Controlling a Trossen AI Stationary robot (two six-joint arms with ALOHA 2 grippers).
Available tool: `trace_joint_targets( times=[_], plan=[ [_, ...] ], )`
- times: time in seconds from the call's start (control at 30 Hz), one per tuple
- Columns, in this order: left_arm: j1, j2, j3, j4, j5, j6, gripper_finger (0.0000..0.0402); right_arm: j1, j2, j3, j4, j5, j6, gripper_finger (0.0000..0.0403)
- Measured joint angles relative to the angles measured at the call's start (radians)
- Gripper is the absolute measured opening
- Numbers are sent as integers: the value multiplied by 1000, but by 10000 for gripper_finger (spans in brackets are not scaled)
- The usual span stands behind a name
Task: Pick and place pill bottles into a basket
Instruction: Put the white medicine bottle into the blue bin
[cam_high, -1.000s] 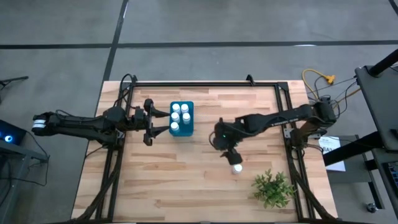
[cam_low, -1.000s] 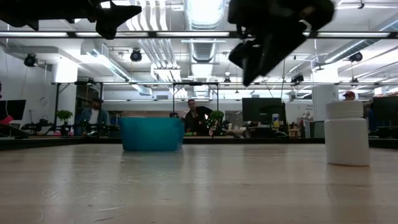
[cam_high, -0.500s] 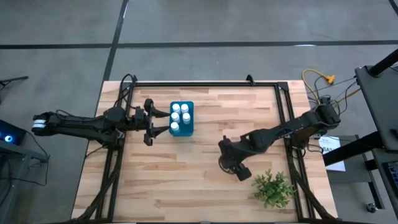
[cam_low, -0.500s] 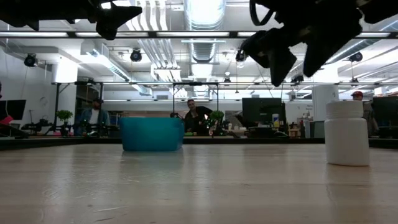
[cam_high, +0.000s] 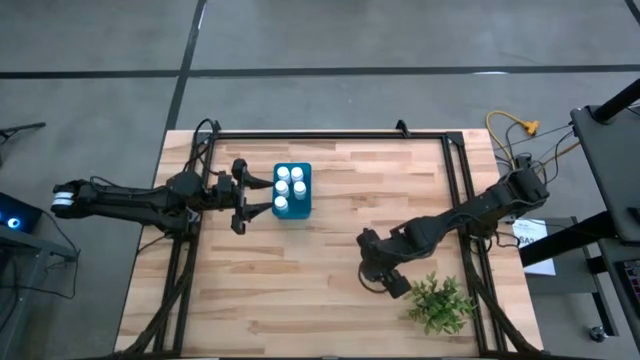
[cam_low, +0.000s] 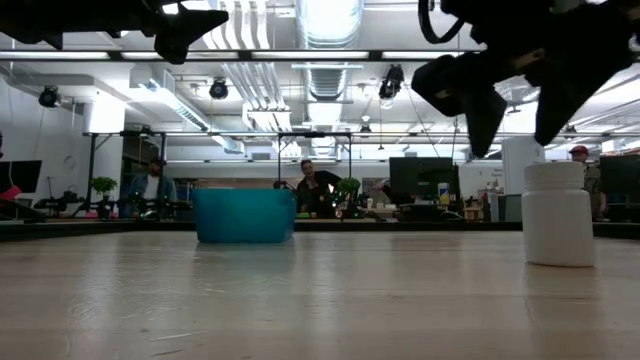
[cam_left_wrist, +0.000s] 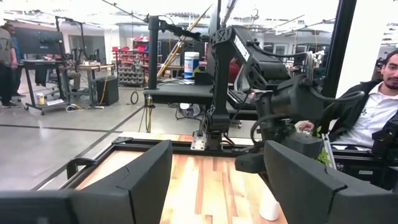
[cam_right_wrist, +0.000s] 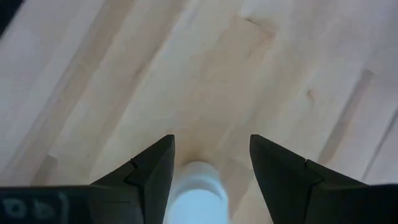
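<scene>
One pill bottle (cam_right_wrist: 198, 193) standing on the table (cam_high: 320, 290), right under the right gripper (cam_right_wrist: 210, 163), between its wide-apart fingers. Not grabbed, nothing held.

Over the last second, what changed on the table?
The right gripper swung from mid-table toward the plant and now hangs open above the lone bottle, its fingers straddling the cap from above. Nothing gripped or released. The left gripper, the basket with five bottles and the lone bottle stayed put.
</scene>
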Motion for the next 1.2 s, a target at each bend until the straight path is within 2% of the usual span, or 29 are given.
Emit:
trace_joint_targets(
  times=[0.3, 0.47, 1.2],
  plan=[
    [0, 0, 0, 0, 0, -3, 238, 55, 28, -8, -3, 5, 17, 201],
    [0, 2, 0, 0, 0, -3, 238, 55, 28, -19, -7, 81, 12, 201],
    [0, 14, 0, 1, 0, -4, 238, 52, 27, -37, -52, 79, -10, 201]
  ],
)
